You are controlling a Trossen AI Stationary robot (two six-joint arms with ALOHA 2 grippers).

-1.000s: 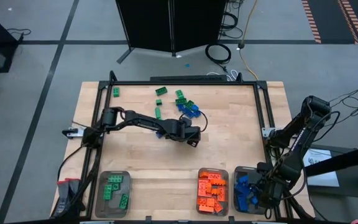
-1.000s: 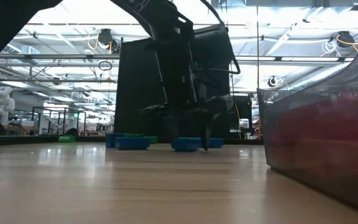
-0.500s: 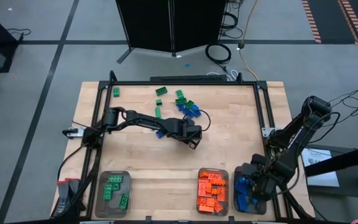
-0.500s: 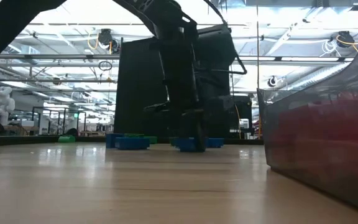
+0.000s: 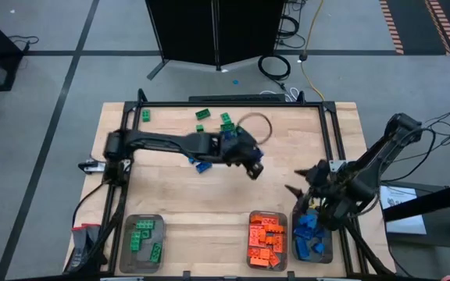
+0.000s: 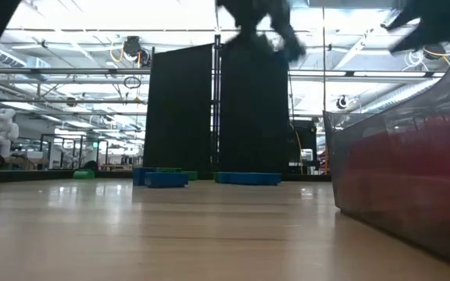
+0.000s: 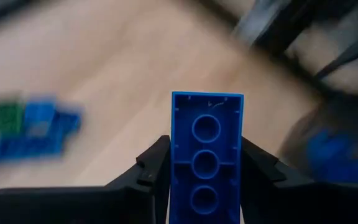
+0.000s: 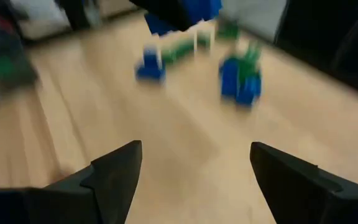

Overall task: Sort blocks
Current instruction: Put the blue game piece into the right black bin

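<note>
My left gripper (image 5: 250,165) hangs above the middle of the table, shut on a blue brick (image 7: 207,124) whose hollow underside with three round tubes faces the wrist camera. Loose green blocks (image 5: 202,114) and a blue cluster (image 5: 237,136) lie flat on the table's far part, and two blue blocks lie below the left arm. My right gripper (image 5: 297,181) stands open and holds nothing, in the air just beyond the blue tray (image 5: 311,238). In its wrist view blue blocks (image 8: 238,78) lie ahead on the wood. My left gripper pinches the blue brick's two long sides (image 7: 175,163) between its two fingers (image 7: 155,167). The brick lies along the fingers and sticks out past their tips. The fingers slant down from the table's left. The brick is lifted clear of the table.
Three clear trays stand along the near edge: one with green blocks (image 5: 141,242) at the left, one with orange blocks (image 5: 268,240) and one with blue blocks at the right. A black frame (image 5: 330,133) runs along the table's sides. Bare wood (image 5: 201,199) lies between the trays and the loose blocks.
My left gripper has shut on a blue brick on the table and risen steeply with it, rolling as it went; the brick now hangs clear. My right gripper has come up from over the blue tray, gone toward the far edge and the table's middle, and turned.
</note>
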